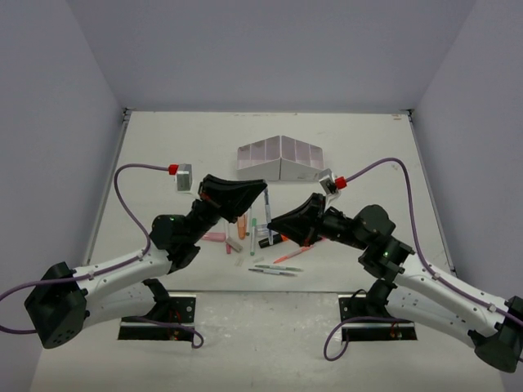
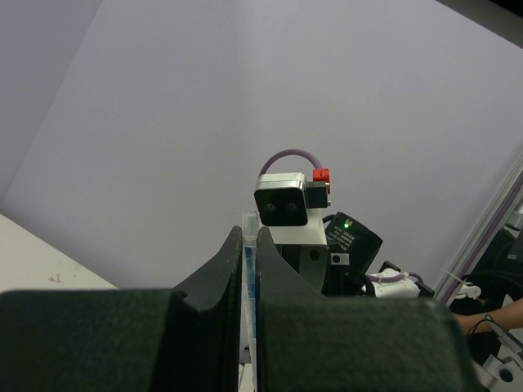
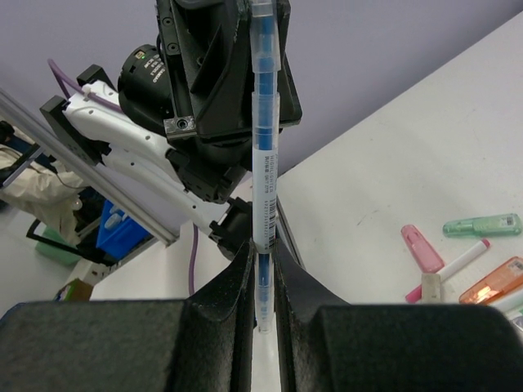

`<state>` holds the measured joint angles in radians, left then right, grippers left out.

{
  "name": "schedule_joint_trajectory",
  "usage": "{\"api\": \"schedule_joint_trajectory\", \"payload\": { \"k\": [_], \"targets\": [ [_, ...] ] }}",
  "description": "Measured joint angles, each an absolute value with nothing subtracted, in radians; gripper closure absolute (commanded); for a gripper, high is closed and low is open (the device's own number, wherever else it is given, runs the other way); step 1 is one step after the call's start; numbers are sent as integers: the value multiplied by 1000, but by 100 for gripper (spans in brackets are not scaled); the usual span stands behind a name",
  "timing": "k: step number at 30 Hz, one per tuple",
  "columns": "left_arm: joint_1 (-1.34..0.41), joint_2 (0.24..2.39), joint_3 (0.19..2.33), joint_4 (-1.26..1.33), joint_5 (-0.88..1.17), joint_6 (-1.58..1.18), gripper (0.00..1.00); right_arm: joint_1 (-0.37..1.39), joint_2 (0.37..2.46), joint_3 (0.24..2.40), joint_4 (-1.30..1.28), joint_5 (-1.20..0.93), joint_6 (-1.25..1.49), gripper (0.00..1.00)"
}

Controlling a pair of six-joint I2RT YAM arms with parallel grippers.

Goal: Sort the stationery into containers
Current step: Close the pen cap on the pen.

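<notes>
Farther back, white organiser (image 1: 282, 169), contents unclear

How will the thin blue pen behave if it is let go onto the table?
The blue pen looks stiff: it runs straight between both pairs of jaws without bending. Its barrel seems round and smooth, so it would probably roll on the flat table. It is slim, so likely light.

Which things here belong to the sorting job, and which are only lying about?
Job: blue pen, held up; loose pens and highlighters; white organiser box.
Only there: purple cables; black base plates.
</notes>
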<state>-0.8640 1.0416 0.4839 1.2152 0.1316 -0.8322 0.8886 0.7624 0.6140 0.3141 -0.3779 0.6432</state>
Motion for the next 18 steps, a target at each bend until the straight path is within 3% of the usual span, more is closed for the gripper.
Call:
{"api": "schedule_joint_trajectory", "payload": {
  "k": [11,13,16,18],
  "targets": [
    [-864,1020,475,1221,98,-853,100,891,833,614,444,-383,628,100],
    [-864,1017,475,1214,96,-853,94,891,842,614,453,-386,628,100],
    [-864,1007,475,1194,93,-846,78,891,844,614,452,-390,621,100],
    [-864,992,476,1161,96,-834,74,891,844,614,452,-392,608,100]
  ]
}}
